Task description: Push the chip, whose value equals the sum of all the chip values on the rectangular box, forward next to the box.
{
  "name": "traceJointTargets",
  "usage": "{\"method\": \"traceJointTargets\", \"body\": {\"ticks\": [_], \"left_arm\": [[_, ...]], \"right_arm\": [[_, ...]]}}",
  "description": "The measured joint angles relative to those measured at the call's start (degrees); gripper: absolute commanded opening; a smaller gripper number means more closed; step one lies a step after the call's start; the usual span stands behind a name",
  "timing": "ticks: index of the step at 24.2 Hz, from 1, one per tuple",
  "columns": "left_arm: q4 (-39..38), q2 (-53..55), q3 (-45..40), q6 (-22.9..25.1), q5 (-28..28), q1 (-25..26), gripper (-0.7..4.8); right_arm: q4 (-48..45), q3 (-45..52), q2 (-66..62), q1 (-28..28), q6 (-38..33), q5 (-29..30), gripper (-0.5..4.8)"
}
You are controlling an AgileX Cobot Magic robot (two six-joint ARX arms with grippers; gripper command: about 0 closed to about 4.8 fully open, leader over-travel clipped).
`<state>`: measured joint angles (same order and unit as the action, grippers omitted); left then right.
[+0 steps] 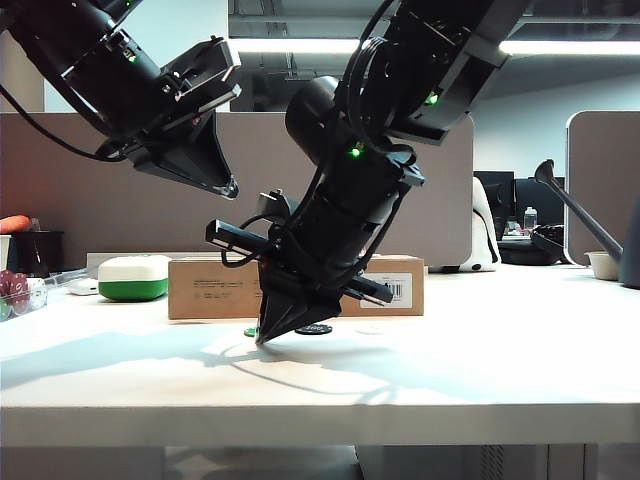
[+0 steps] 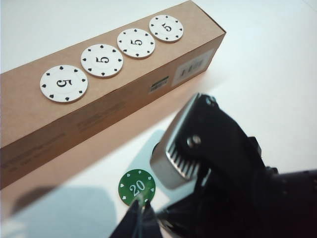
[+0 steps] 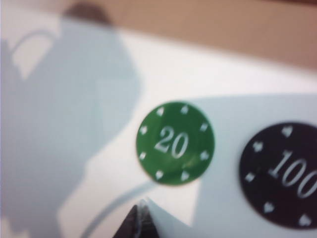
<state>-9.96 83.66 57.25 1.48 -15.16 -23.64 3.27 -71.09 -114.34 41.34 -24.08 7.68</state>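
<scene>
The green chip point(image 3: 176, 144) marked 20 lies flat on the white table, a short way in front of the rectangular box point(image 2: 114, 106). Several white chips marked 5 point(image 2: 102, 60) sit in a row on top of the box. My right gripper point(image 3: 141, 212) is shut with nothing in it, its tip down at the table just behind the green chip point(image 1: 250, 331) on the side away from the box. My left gripper point(image 1: 228, 188) hangs shut high above the table at the left, looking down on the green chip point(image 2: 136, 187) and the box.
A black chip marked 100 point(image 3: 280, 173) lies close beside the green one. A green-and-white rounded case point(image 1: 133, 277) stands left of the box point(image 1: 215, 290). A bowl of fruit point(image 1: 15, 295) is at the far left, a watering can point(image 1: 590, 220) at the far right.
</scene>
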Motion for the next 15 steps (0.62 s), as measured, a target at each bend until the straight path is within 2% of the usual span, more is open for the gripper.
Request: {"method": "traceJointTargets", "body": {"ticks": [15], "left_arm": [[0.0, 0.0, 0.0, 0.0, 0.0, 0.0, -0.05]], "right_arm": [[-5.0, -0.9, -2.8, -0.6, 0.1, -4.7, -0.05]]}}
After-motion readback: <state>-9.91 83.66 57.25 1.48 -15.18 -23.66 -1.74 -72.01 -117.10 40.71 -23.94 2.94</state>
